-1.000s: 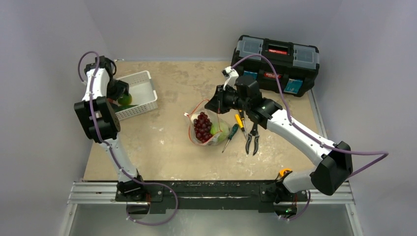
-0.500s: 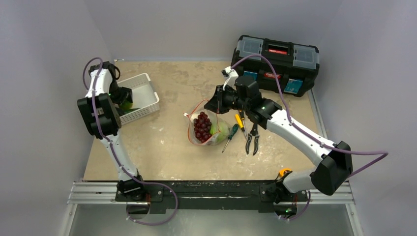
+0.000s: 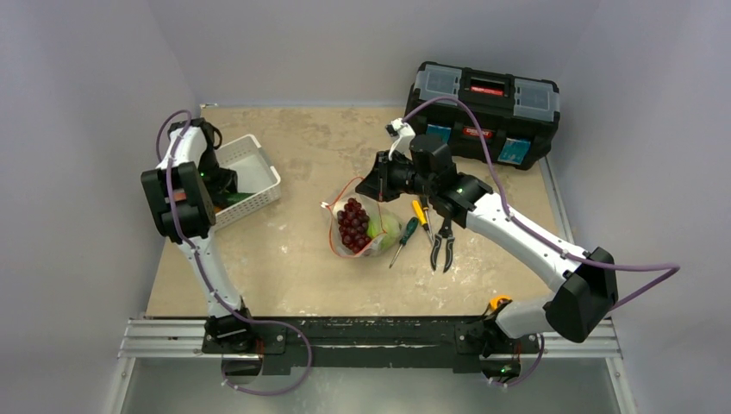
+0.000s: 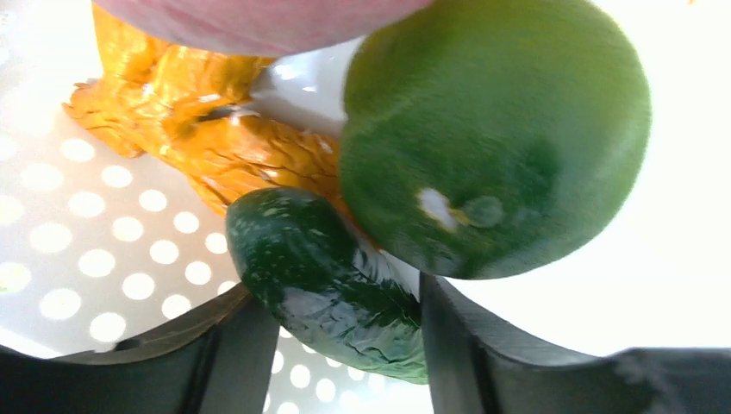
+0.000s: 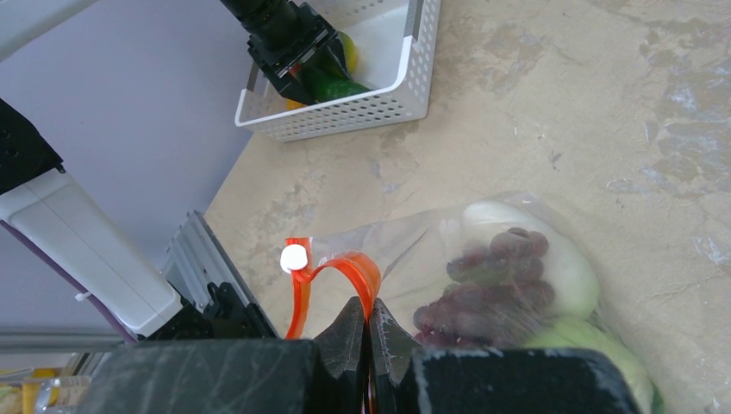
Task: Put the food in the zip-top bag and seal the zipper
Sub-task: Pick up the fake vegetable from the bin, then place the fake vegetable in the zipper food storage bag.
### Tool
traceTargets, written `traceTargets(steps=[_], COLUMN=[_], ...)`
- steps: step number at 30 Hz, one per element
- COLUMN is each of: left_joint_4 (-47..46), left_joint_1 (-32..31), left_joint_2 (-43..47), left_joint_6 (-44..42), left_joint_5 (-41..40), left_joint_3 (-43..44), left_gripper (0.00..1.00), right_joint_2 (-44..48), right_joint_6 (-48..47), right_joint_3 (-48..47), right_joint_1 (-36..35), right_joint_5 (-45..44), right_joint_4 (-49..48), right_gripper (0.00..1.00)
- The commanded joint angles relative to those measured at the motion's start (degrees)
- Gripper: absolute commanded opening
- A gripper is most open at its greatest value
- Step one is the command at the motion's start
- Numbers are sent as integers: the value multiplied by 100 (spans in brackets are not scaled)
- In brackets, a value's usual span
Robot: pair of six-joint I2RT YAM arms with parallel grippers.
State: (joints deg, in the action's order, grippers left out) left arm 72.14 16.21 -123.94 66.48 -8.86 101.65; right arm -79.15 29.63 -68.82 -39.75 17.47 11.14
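Pinching the zipper tight, right gripper holds the zip-top bag mouth up for loading; grapes sit inside. Left gripper, fingers spread, straddles the cucumber in the white basket, probably the next pick.

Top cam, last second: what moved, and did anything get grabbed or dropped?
The left gripper slid toward the near wall of the white basket. Its fingers now straddle the cucumber, but I can't tell whether it is clamped yet. Nothing was let go. The right gripper stays shut on the zipper. The zip-top bag and pliers are unmoved.
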Motion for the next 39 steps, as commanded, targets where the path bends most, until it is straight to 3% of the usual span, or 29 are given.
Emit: traceTargets(steps=[1,6,8,11,16,20,23,28,31,35,39], left_joint_4=[-75,-116,-247,-403,-720,-1264,-2083,-4523,-5535,-6936,-7731], left_joint_1=[-141,-217,-241,-262,-434,-720,-884,-954,-1035,-1148,-1470], left_joint_2=[536,1039,1307,1668,2081,2414,2852,3914,4192,4171,4243], left_joint_6=[15,8,-73,-132,-476,-1009,-1572,-2381,-2631,-2378,-2220], left_joint_5=[-291,-550,-682,-782,-754,-476,277,2581,3784,5259,5854], left_joint_3=[-2,-82,-150,-261,-314,-440,-758,-1832,-2217,-2462,-2500], left_gripper=[50,39,22,8,0,0,0,0,0,0,0], right_joint_2=[146,140,106,49,-31,-97,-211,-417,-450,-437,-326], right_joint_6=[70,62,61,54,29,11,0,-26,69,201,298], right_joint_3=[-198,-222,-245,-288,-375,-453,-589,-767,-767,-675,-533], right_joint_1=[-33,-33,-33,-41,-50,-48,-49,-46,-49,-51,-47], right_joint_5=[-37,-60,-56,-38,-55,-71,-69,-69,-85,-103,-170], right_joint_4=[-492,-467,-447,-433,-402,-385,-314,-382,-520,-706,-863], right_gripper=[0,0,0,0,0,0,0,0,0,0,0])
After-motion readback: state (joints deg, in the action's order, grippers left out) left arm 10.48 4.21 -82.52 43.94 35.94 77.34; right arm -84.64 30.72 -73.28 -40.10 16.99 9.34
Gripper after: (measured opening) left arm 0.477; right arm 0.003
